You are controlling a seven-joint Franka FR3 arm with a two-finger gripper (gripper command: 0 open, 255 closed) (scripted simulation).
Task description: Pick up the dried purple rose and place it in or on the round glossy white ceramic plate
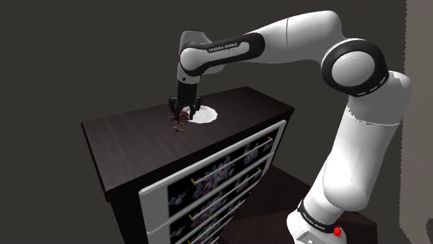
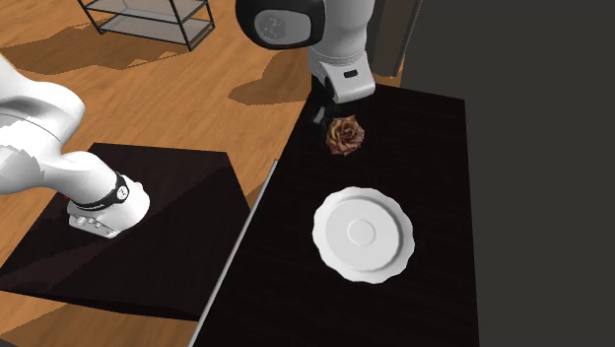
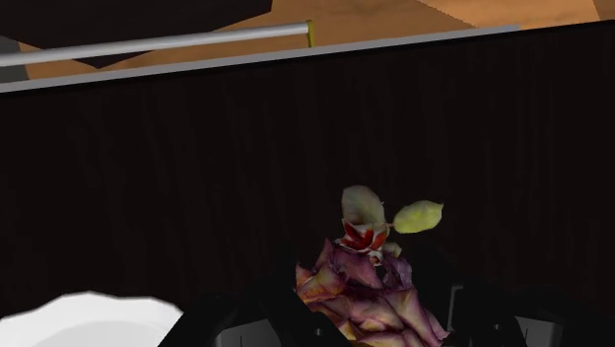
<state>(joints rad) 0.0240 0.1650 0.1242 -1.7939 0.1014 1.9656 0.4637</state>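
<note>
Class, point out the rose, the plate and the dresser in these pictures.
rose (image 2: 346, 135), second exterior view, on the bloom's petals.
plate (image 2: 363, 234), second exterior view, on its bare middle.
dresser (image 2: 266, 286), second exterior view, on its bare dark top.

Dried purple rose (image 3: 365, 296), pale green sepals (image 3: 419, 215) pointing away, clasped in the black gripper (image 3: 360, 330) over a dark dresser top (image 3: 197, 177). White plate (image 3: 89, 320) rim nearby; grey rail (image 3: 158, 43) beyond the edge.

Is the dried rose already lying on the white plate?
No, in the second exterior view the rose is at the gripper, apart from the plate.
</note>
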